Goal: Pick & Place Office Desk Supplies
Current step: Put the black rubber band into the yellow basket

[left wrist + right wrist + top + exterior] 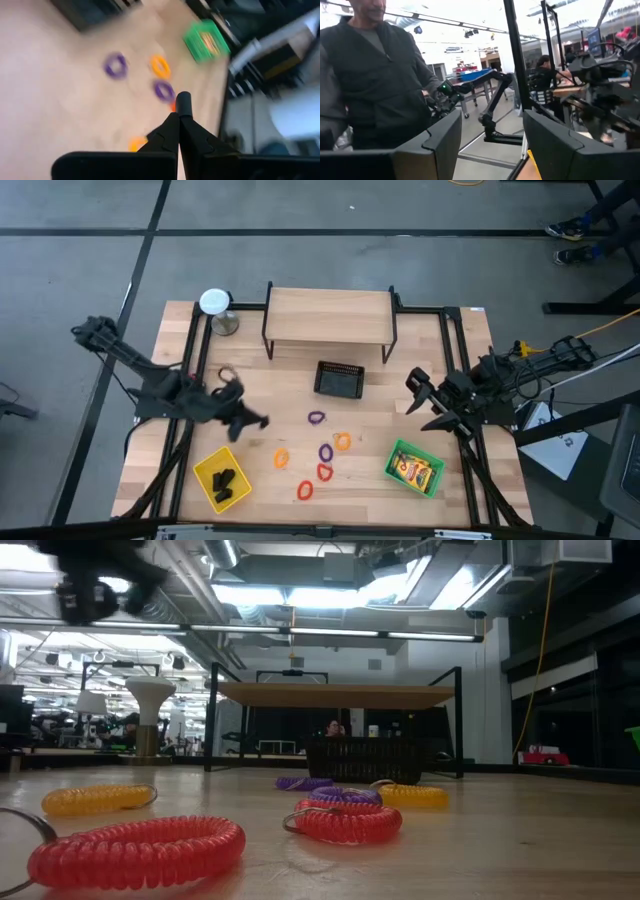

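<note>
Several coiled rings lie flat on the wooden table: purple [317, 418], orange [343, 441], purple [326, 451], orange [281, 458], red [324, 472] and red [304, 490]. Small black clips [224, 484] sit in the yellow tray [205, 468]. A yellow printed pack [414, 471] lies in the green tray [394, 452]. My left gripper [252, 420] hovers above the table, left of the rings; in its wrist view it [181, 116] is shut and holds a small black object. My right gripper [425, 398] is open above the table's right part, up-right of the green tray, and also shows in its wrist view [492, 150].
A black mesh basket [338, 378] stands in front of a wooden shelf riser [330, 315] at the far side. A white-topped round metal object [215, 302] stands at the far left corner. A person [370, 75] stands beyond the table's right side.
</note>
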`<state>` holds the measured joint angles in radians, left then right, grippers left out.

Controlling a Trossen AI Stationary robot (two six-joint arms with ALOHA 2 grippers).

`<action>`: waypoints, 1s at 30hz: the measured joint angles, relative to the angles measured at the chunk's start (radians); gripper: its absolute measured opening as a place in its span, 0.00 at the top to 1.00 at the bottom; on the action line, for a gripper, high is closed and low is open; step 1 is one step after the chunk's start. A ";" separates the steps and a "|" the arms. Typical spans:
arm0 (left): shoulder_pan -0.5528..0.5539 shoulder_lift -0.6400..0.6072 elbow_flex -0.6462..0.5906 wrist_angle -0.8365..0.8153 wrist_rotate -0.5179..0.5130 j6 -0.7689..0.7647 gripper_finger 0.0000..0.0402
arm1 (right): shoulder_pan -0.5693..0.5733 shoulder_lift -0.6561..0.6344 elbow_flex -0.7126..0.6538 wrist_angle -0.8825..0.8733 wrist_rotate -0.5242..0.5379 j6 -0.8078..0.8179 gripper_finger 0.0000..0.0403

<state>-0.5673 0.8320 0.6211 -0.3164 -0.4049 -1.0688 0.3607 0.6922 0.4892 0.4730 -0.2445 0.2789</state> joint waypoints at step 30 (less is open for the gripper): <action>-0.710 0.284 -0.028 -0.016 -0.306 -0.591 1.00 | 0.000 0.053 0.000 0.069 0.044 -0.005 0.47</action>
<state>-1.2778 1.1156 0.5926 -0.3328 -0.7109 -1.6597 0.3610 0.7448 0.4892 0.5423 -0.2006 0.2736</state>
